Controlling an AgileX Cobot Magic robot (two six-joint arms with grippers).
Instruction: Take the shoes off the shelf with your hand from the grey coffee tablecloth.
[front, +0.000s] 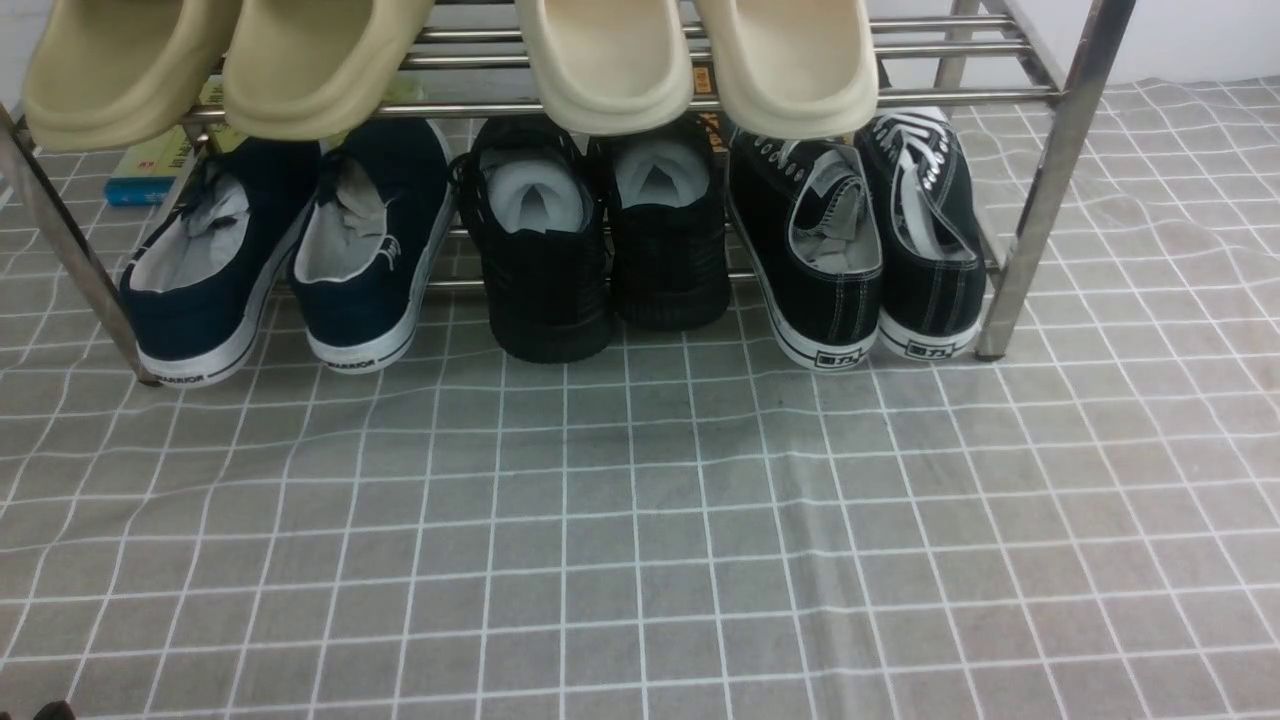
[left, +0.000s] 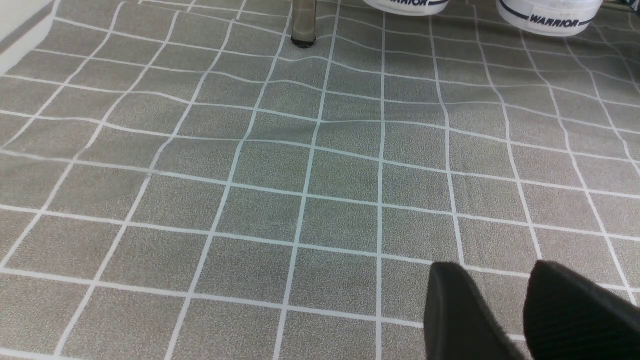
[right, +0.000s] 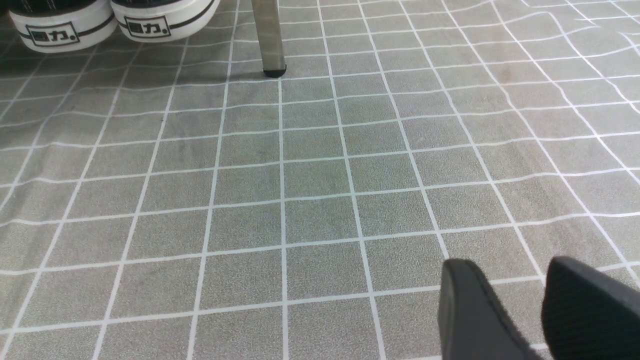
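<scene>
With 12 pointing forward from the front view's middle, the black canvas sneakers sit at 2 o'clock on the lower tier of the metal rack, heels out past its front bar. The outer shoe is just beside the rack's near leg, whose foot stands at 3 o'clock; the other near leg's foot is at 9. All-black sneakers sit at 12, navy slip-ons at 10. Overhead, cream clogs at 12 and yellowish clogs at 10 jut over the shoes, narrowing access from above. Grey gridded cloth runs from the heels toward 6 and widely out to 4, slightly wrinkled, giving side room past the leg. The left gripper and right gripper each hold their fingers partly apart, a modest gap between the tips, gripping nothing
</scene>
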